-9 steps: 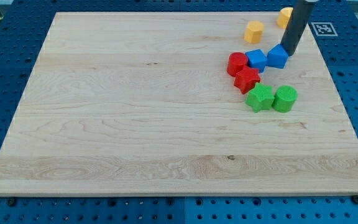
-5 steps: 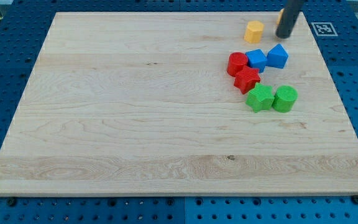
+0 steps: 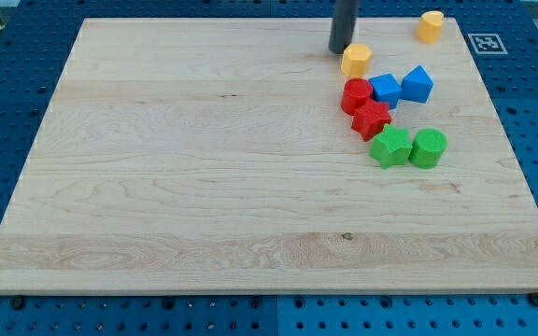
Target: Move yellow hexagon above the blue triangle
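The yellow hexagon (image 3: 356,60) lies near the view's top, just above and left of the block cluster. My tip (image 3: 341,50) is at the hexagon's upper left edge, touching it or nearly so. The blue triangle (image 3: 417,84) lies to the hexagon's lower right. A second blue block (image 3: 385,90) sits beside the triangle on its left. The hexagon is up and to the left of both blue blocks, close to the red block (image 3: 354,95) below it.
A second yellow block (image 3: 429,25) sits at the board's top right. A red star-like block (image 3: 371,119) lies under the first red one. Two green blocks (image 3: 390,147) (image 3: 428,148) lie side by side below. A marker tag (image 3: 483,43) is off the board's (image 3: 204,187) top right.
My tip has moved from the view's top right to the left, past the yellow hexagon. The hexagon has shifted left and down, towards the red block.
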Action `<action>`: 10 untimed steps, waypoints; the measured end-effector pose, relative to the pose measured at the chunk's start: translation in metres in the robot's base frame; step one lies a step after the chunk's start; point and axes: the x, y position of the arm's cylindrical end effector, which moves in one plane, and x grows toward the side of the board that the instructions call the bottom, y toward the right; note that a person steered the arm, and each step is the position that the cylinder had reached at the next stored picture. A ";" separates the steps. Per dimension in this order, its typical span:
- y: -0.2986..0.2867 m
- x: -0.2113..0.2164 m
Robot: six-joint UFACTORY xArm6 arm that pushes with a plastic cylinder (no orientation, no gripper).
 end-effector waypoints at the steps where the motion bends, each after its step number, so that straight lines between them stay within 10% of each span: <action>1: -0.008 0.033; 10: 0.082 0.011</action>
